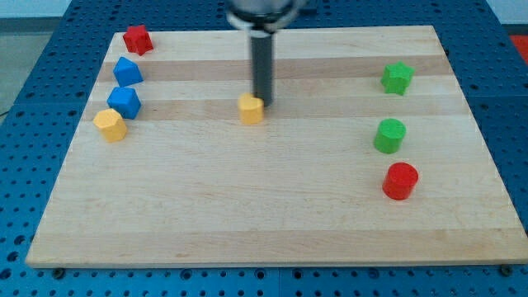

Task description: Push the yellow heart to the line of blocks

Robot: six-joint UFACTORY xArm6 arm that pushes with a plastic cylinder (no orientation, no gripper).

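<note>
Sitting near the middle of the wooden board (264, 214) is the yellow heart (251, 108), a bit toward the view's top. That heart is the thing to push, so I will place everything else by it.

My tip (264, 106) is right at the heart's right side, touching it or almost touching it. I have no claw at all, only a straight dark rod, so nothing opens, closes or holds.

Far to the view's left of the heart is a line of four blocks along the board's edge. Lowest and closest to the heart's height is a yellow block (110, 124). Above it is a blue block (124, 102), then another blue block (128, 72), and at the top a red block (137, 39).

Far to the view's right of the heart are three more blocks: a green star (397, 78), a green round block (390, 135) and a red round block (401, 181).

I think the push is just starting or partway along, because the heart is a long way from the line. The tip is on the good side. Next I should slide left, and maybe a little toward the view's bottom, keeping the heart in front of the tip so it does not slip off sideways. I should slow near the line so I do not knock those blocks apart.
</note>
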